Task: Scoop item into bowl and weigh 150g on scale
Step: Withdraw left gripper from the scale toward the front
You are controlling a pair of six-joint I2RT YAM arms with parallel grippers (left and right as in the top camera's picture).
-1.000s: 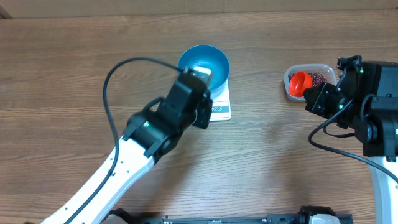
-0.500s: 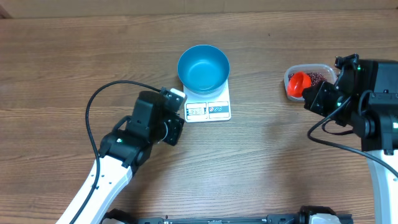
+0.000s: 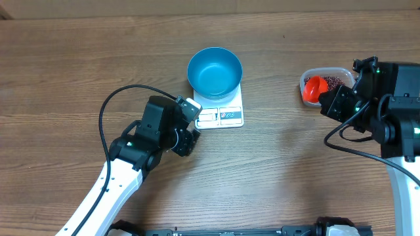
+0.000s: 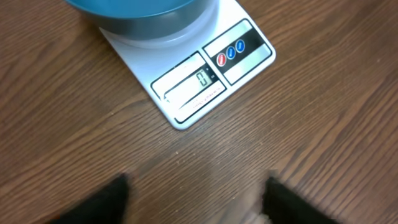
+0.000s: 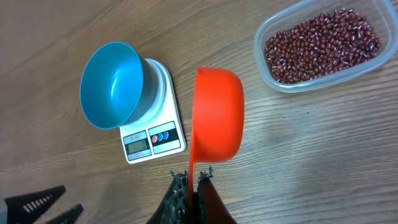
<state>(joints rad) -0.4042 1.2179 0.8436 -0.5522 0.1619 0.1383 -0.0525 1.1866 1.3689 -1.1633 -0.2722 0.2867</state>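
The left fingers (image 4: 107,200) stand wide apart, with bare wood between them and nothing in their hold. The left gripper (image 4: 196,184) hangs over the table (image 3: 98,65) just in front of the scale (image 4: 205,74), near the edge that carries the display (image 4: 189,86), and does not touch it. The display reads zero, and three small round buttons (image 4: 230,53), one red and two blue, sit beside it.

The right fingers (image 5: 179,198) are pinched narrow on the thin handle of an orange scoop (image 5: 217,115), so the right gripper (image 5: 191,186) has it firmly. From above, the scoop (image 3: 316,88) sits at the left end of the tub (image 3: 328,69). Whether its cup touches anything there I cannot tell. The right wrist view shows only the cup's smooth outside, so what it carries is hidden.

The beans (image 5: 320,46) lie in a loose dark red heap in the clear tub (image 5: 261,56) on the right side of the table, well apart from the bowl (image 3: 214,72). The bowl stands upright on the far part of the scale (image 3: 223,117) and overhangs it at the back. Its inside shows plain blue. A black cable (image 3: 105,124) loops out from the left arm.
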